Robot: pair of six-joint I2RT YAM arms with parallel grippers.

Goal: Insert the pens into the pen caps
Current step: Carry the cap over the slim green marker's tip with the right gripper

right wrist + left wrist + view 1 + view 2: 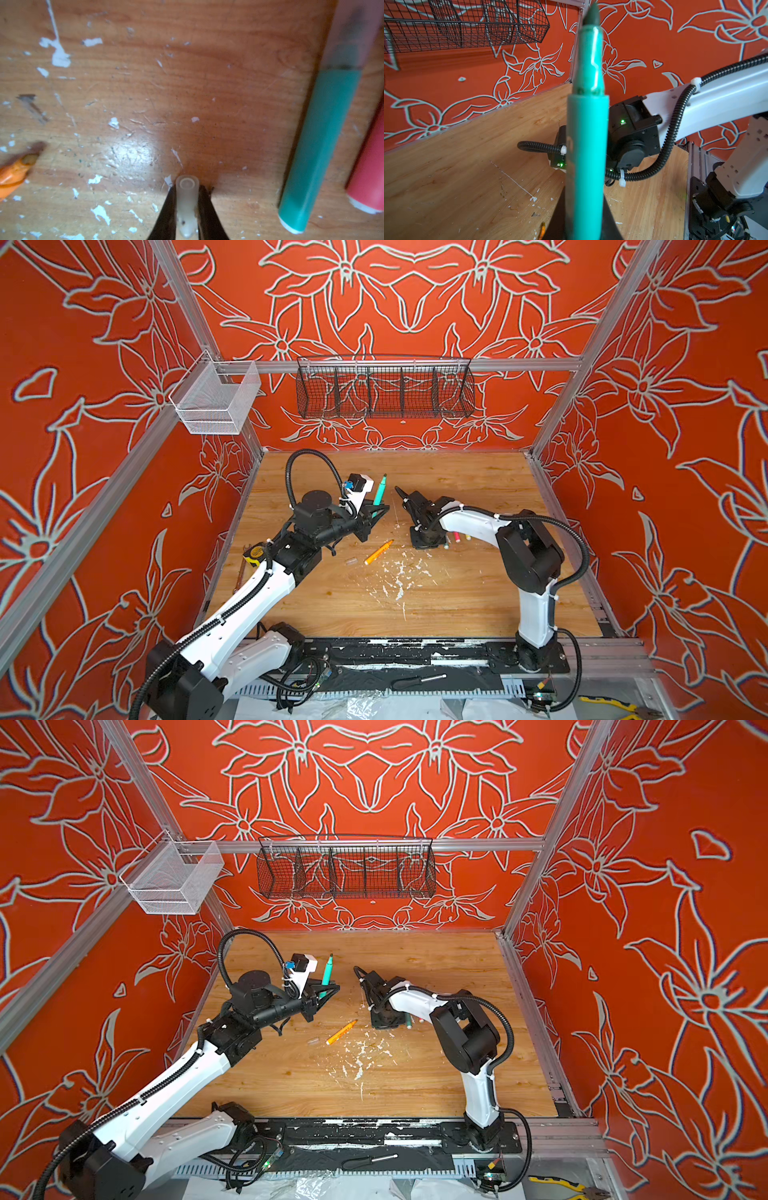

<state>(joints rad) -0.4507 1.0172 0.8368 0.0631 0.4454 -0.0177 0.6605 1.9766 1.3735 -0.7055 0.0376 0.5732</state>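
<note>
Where the left gripper (376, 517) clamps a teal pen (380, 491) tip-up, the right gripper (188, 191) pinches a clear pen cap (187, 203) near the tabletop (457, 593) — orange pen (379, 551) at its eight o'clock, second teal pen (408, 1022) at three.

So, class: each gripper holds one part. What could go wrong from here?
1. The clear cap is pinched between the tips of the right gripper; it may slip out under a push.
2. The left gripper holds the teal pen near its butt, so the pen may tilt when pressed.
</note>
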